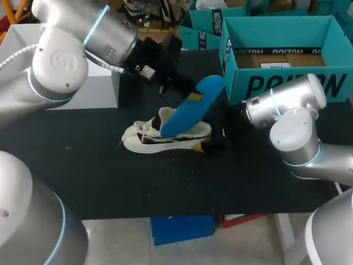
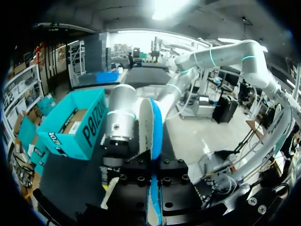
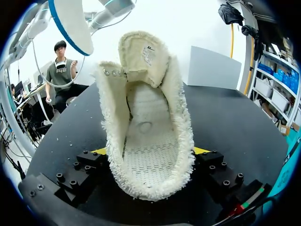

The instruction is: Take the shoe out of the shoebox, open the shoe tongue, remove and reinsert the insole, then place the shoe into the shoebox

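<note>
Teal shoebox (image 1: 276, 30) holds cardboard (image 1: 287, 59); shoe (image 1: 149, 141), insole (image 1: 190, 113) outside

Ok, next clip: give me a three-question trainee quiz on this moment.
1. True or false: the insole lies flat inside the shoe.
2. Which one holds the insole? A) left gripper B) right gripper
3. Fill in: the shoe rests on the ___, outside the shoebox.
Key: 1 false, it is held up out of the shoe; 2 A; 3 table.
</note>
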`<state>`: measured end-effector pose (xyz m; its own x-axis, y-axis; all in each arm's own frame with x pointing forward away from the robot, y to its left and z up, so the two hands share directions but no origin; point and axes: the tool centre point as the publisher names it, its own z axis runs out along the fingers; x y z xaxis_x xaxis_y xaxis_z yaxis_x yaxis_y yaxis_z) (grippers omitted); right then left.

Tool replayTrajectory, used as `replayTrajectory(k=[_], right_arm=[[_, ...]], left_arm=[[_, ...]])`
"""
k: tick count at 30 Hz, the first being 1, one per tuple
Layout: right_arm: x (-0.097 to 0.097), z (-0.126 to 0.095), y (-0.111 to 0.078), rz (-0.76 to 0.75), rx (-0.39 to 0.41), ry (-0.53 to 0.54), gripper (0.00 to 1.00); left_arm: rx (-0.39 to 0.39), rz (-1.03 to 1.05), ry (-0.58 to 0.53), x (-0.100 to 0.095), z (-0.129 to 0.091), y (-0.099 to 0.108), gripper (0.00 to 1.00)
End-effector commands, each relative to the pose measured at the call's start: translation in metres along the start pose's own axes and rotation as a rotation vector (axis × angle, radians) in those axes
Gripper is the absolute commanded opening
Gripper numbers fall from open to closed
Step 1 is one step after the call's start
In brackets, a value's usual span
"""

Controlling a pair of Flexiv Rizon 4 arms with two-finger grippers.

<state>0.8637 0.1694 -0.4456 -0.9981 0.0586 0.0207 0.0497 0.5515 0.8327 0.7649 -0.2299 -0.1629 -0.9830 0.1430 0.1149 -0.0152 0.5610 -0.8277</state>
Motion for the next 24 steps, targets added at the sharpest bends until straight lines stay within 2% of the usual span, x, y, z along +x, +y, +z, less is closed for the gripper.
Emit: replayTrajectory(k=[1, 3, 23, 24], right_arm=[[-0.0016, 0.0013, 0.0000, 0.001, 0.001, 0.000, 0.00], [-0.0016, 0.0013, 0.0000, 0.001, 0.001, 0.000, 0.00], [-0.0016, 0.0013, 0.0000, 0.001, 0.001, 0.000, 0.00], [-0.0016, 0.0013, 0.0000, 0.001, 0.001, 0.000, 0.00]], left_arm=[[0.076, -0.025, 0.017, 0.0171, -0.0213, -0.0094, 0.00], [0.091, -0.039, 0.049, 0.0204, -0.0254, -0.0153, 0.00], [0.091, -0.039, 0.049, 0.0204, -0.0254, -0.0153, 0.00], [0.170, -0.137, 0.048, 0.0201, -0.0285, -0.0184, 0.00]])
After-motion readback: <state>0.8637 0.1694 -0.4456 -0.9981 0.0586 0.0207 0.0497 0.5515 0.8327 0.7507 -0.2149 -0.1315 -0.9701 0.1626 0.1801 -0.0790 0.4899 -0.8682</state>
